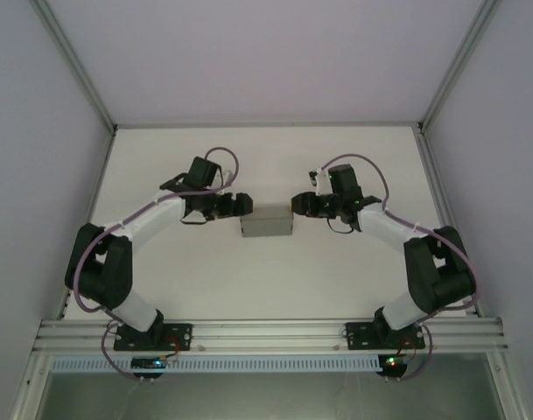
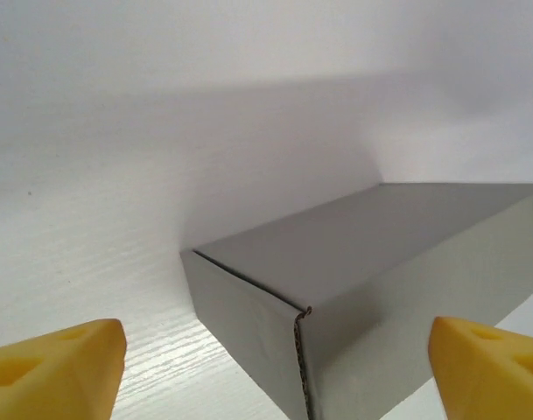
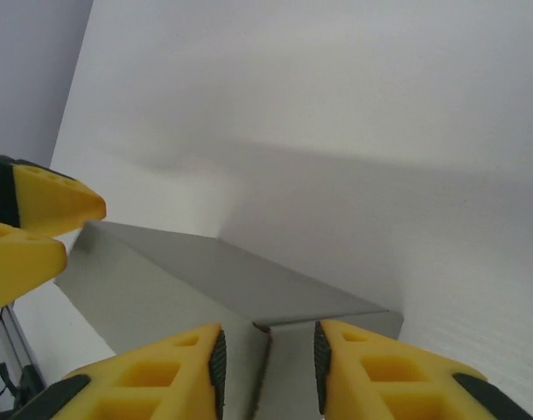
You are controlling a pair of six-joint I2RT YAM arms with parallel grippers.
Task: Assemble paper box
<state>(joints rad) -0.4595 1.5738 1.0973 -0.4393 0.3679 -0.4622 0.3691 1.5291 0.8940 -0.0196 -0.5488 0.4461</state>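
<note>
Top external view: I am flanking the plain grey paper box (image 1: 267, 221) on the surface (image 1: 248, 280). My left fingers (image 2: 56, 367) are gaping wide, and my right fingers (image 3: 161, 376) are sitting slightly parted (astride its corner).

Box (image 2: 371, 262): thin grey cardboard, matt and smooth, with a rough fibrous cut edge at the corner seam
Table (image 2: 91, 262): white, matt, faint wood-grain texture
Fingers (image 3: 380, 367): yellow matt plastic; pads (image 3: 219, 357) black
Rail (image 1: 266, 332): bare ribbed metal, dull sheen
</note>
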